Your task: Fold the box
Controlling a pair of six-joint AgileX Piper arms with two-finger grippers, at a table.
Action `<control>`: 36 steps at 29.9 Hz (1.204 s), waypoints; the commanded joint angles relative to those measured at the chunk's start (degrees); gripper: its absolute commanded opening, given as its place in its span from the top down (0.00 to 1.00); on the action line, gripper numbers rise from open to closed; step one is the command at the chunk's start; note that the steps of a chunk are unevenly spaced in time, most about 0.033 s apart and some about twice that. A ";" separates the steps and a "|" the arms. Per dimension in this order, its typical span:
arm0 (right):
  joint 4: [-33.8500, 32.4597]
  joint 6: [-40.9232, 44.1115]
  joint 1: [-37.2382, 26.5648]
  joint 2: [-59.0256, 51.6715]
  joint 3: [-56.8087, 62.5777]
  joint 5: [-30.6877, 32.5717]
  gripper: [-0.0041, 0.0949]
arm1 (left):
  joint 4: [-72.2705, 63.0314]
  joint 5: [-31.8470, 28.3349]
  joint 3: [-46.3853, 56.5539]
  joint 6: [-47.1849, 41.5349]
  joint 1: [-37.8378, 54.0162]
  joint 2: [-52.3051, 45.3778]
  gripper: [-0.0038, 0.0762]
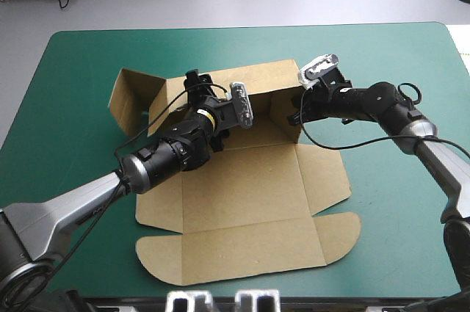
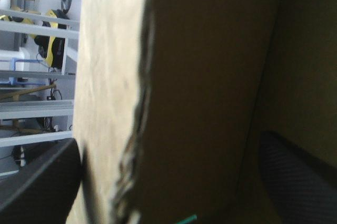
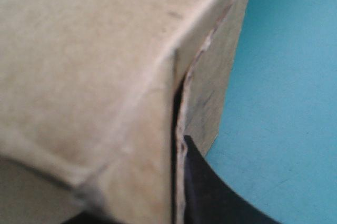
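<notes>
The brown box (image 1: 242,194) is found in the middle of the high view, on the teal-green desk (image 1: 382,55). Its long axis runs from the upper part of the frame to the bottom. The raised walls are turned to the top, the flat lid to the bottom edge. The left gripper (image 1: 197,93) is spread open around a raised wall, so this unclamped wall may spring back. The right gripper (image 1: 297,112) is pinched on the upper right wall. If it is pulled hard, the sheet could be dragged or torn.
</notes>
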 commanded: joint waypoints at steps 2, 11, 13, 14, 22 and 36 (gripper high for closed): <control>2.14 1.38 0.44 -2.31 -1.71 -1.07 0.98 | 0.16 1.44 -1.42 -0.28 -4.63 -3.97 0.12; -5.83 7.58 0.44 -2.31 -4.60 -1.56 0.98 | 1.66 10.18 -1.42 -1.62 -14.74 -10.19 0.30; -8.07 9.22 0.33 -2.31 -5.79 -1.00 0.98 | 1.66 10.18 -1.42 -1.62 -15.97 -12.19 0.48; -9.58 10.54 0.33 -2.31 -6.53 -0.54 0.98 | 1.66 10.18 -1.42 -1.62 -16.28 -13.32 0.60; -20.77 17.96 -0.04 -2.43 -10.97 7.68 0.98 | -0.33 12.01 -2.14 -2.91 -11.57 -19.49 0.93; -24.36 18.20 -8.07 -8.48 -13.57 22.79 0.98 | -43.63 7.70 -8.27 17.21 23.76 -19.64 0.93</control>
